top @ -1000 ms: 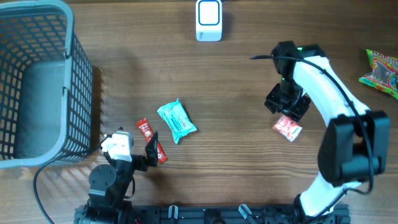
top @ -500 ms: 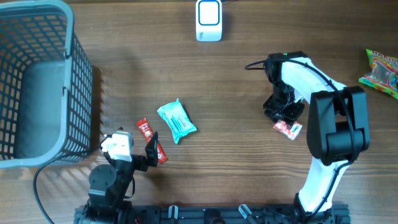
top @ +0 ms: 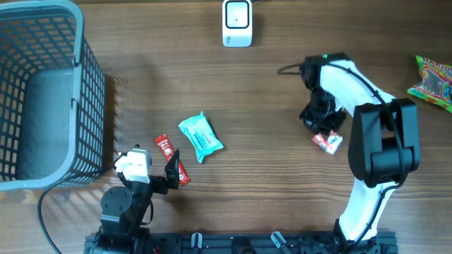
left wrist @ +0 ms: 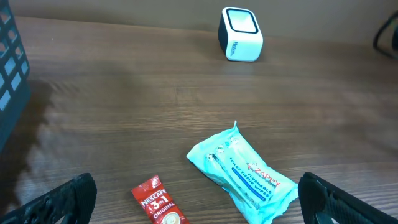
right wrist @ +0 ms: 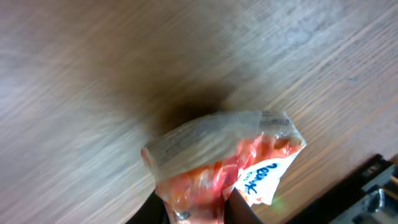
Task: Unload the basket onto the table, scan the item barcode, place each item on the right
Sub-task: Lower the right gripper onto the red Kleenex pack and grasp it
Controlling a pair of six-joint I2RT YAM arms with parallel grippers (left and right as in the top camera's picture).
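Where the left arm sits at the near edge of the table, we find the left gripper spread wide. Its fingers stand at the two lower corners of the left wrist view, and nothing is held between them. Just beyond the gripper a red Nescafé sachet lies flat on the wood. A little farther and to the right a teal wipes pack also lies flat, near the sachet but not touching it.

At mid-depth on the right side, the right gripper points down at the task item, a red-and-white packet. In the right wrist view one end of the packet sits crumpled between the two dark fingers. We read the jaws as clamped on it, although this view is close and blurred. We cannot tell whether the packet rests on the table or hangs just above it.

Farther back, a green snack bag lies at the right edge, and a grey basket occupies the left side. At the far edge, centred, stands the white scanner, well apart from the packet.
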